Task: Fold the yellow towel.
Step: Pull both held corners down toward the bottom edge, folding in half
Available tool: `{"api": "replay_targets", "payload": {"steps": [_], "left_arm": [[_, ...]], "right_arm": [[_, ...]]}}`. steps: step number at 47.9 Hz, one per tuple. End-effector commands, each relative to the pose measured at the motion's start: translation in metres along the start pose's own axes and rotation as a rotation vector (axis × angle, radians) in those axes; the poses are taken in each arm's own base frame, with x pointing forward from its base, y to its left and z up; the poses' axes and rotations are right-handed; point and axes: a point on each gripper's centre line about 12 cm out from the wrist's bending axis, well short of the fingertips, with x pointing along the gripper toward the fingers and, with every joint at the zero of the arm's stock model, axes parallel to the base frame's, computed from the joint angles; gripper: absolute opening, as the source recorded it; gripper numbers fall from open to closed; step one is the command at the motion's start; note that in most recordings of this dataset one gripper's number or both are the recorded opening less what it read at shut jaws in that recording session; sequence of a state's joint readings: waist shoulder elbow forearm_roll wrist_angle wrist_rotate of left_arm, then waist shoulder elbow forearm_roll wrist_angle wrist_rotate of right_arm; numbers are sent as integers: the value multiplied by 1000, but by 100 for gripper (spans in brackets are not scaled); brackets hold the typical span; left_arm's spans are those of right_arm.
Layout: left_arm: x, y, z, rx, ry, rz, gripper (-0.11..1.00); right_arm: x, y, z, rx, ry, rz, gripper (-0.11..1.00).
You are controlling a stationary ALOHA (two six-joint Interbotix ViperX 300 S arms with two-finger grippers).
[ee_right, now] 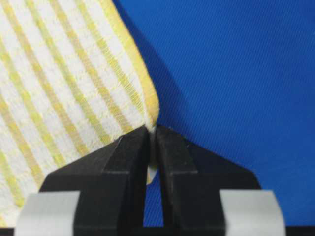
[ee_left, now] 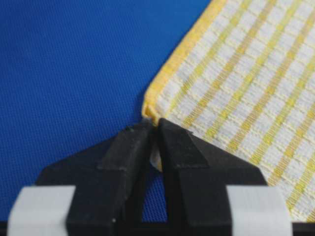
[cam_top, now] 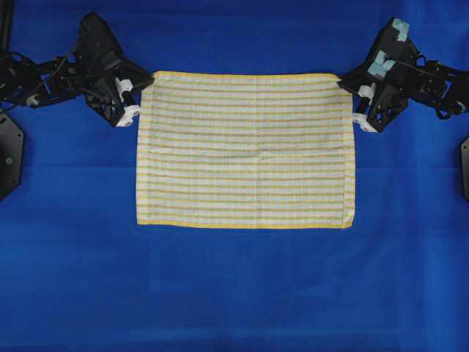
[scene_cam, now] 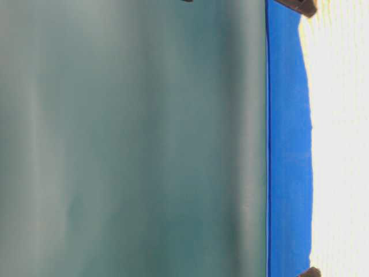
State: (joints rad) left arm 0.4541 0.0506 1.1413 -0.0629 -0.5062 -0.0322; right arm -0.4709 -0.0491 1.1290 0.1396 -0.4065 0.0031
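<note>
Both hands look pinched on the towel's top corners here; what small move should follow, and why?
Probably lift both corners slightly together. The left hand and right hand are each shut on a corner of the yellow towel, which lies flat, unfolded, on the blue surface.

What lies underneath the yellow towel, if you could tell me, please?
The blue surface shows on every side of the flat yellow towel, so it presumably continues beneath. Anything else under the cloth is covered and cannot be seen.

Blue cloth surface (cam_top: pixel 234 293), grey-green backdrop (scene_cam: pixel 132 138)
</note>
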Motion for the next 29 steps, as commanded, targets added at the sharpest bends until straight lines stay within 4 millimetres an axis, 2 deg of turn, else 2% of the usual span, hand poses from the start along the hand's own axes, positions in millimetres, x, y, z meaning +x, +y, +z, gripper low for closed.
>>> {"api": "replay_targets", "payload": {"steps": [1,14,22,29], "left_arm": [[-5,-2,13,2,-40,-6,4],[-31,-6,37,15,-94,-22,4],[-39,-7,38,15,-87,-29,4],[-40,-16,36,24,-84,-56,4]], "right_arm": [[-8,1,15,8,-62,5,4],[-25,2,25,12,-106,15,4],[-26,3,24,9,-95,19,4],[-27,7,20,2,-74,32,4]]}}
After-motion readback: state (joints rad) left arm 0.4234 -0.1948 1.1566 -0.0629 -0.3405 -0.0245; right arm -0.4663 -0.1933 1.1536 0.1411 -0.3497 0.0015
